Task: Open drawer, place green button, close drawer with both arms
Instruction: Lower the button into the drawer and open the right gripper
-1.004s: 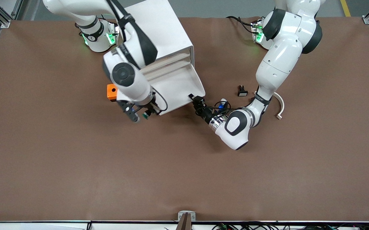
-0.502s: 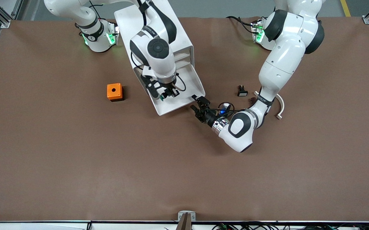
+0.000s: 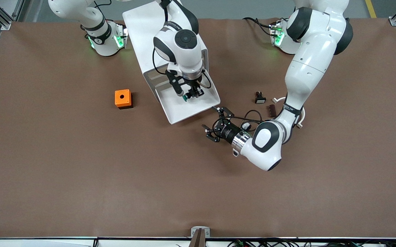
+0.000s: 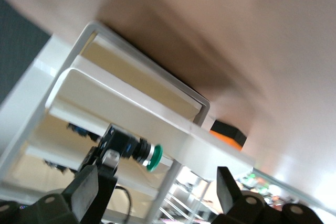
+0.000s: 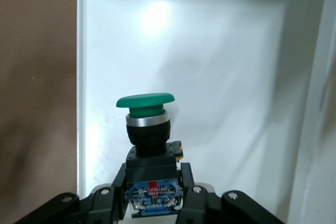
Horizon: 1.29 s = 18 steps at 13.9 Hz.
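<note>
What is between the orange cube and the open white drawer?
Nothing but bare brown table lies between the orange cube and the open drawer, as the front view shows.

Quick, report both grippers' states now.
Left gripper: open, holding nothing.
Right gripper: shut on the green-capped, dark-bodied push button, over the open white drawer.

White arms (image 3: 307, 65), black joints, green base lights, black cables
</note>
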{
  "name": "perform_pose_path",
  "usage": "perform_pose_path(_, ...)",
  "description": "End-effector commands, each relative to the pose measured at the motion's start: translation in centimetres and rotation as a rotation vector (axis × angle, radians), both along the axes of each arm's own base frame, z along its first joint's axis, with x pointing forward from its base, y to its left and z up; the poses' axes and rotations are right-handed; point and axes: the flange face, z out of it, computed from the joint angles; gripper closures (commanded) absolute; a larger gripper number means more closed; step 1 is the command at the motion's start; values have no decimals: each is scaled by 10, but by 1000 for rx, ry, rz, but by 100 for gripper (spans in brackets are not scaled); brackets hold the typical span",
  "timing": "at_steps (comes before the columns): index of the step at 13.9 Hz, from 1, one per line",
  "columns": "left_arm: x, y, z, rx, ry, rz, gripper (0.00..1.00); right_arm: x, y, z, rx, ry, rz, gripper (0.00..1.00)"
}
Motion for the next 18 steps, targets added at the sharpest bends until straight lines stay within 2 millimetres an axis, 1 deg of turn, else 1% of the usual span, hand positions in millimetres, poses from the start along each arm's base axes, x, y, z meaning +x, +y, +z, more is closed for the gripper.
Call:
perform_pose_path(1, 7, 3, 48, -60, -279, -141, 1, -3, 20, -15, -12, -15, -32, 100)
perform_pose_path(3, 18, 6, 73, -35, -468, -195, 1, -4, 28, -22, -14, -13, -36, 100)
perform_pose_path(4, 25, 11, 82, -9, -554, -217, 1, -7, 33, -24, -12, -15, -34, 99)
perform_pose_path(5, 33, 15, 98, 19, -644, -239, 1, -6, 38, -25, -9, -16, -43, 98)
perform_pose_path(6, 35, 15, 107, 57, -715, -273, 1, -5, 40, -25, -9, -16, -45, 78)
perform_pose_path(7, 35, 9, 119, 107, -793, -326, 1, -3, 40, -23, -6, -17, -47, 24)
perform_pose_path(8, 34, 4, 122, 156, -854, -375, 1, -4, 41, -23, -8, -23, -35, 0)
perform_pose_path(9, 34, 0, 122, 200, -903, -421, 1, -3, 42, -23, -15, -36, -17, 0)
perform_pose_path(11, 35, -2, 122, 266, -968, -470, 1, 13, 42, -8, -8, -65, 21, 0)
perform_pose_path(12, 33, -8, 124, 293, -999, -501, 1, 27, 36, 1, -16, -65, 72, 0)
perform_pose_path(13, 32, -12, 124, 314, -1027, -525, 1, 46, 26, 14, -35, -52, 136, 0)
perform_pose_path(14, 28, -21, 121, 332, -1054, -555, 1, 65, 16, 31, -53, -37, 218, 0)
perform_pose_path(15, 22, -30, 117, 355, -1070, -571, 1, 84, 2, 44, -73, -19, 327, 0)
perform_pose_path(16, 22, -33, 113, 395, -1087, -582, 1, 97, -10, 55, -89, 0, 448, 0)
perform_pose_path(17, 21, -33, 110, 426, -1096, -599, 1, 113, -29, 65, -110, 28, 570, 0)
perform_pose_path(18, 16, -38, 104, 431, -1094, -613, 1, 132, -51, 73, -113, 51, 641, 0)
